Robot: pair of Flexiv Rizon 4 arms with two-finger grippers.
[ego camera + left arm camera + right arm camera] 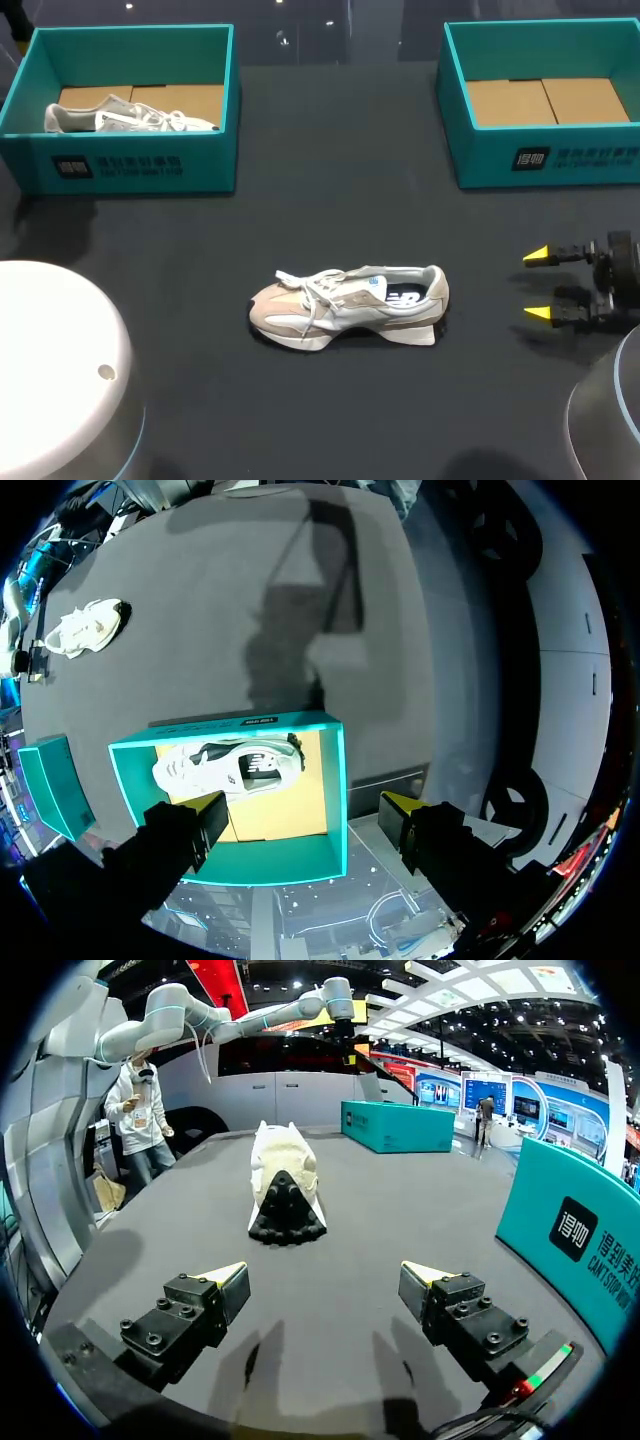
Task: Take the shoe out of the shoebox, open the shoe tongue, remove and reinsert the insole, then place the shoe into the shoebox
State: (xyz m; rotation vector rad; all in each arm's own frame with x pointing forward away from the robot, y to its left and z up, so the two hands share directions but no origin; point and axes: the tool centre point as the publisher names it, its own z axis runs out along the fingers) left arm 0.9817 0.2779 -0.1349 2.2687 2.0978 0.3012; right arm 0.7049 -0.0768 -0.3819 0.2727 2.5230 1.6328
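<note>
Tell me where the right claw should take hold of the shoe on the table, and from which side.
Grip the heel of the shoe, squeezing its two flanks, coming in from the robot's right with the right claw. The heel end points straight at that open claw and looks narrow enough to span, while the laces clutter the toe half.

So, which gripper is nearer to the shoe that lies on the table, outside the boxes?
The right. The right gripper is low behind the heel of the shoe, apart from it, fingers open toward it. The left gripper hangs above the left shoebox, far from that shoe.
</note>
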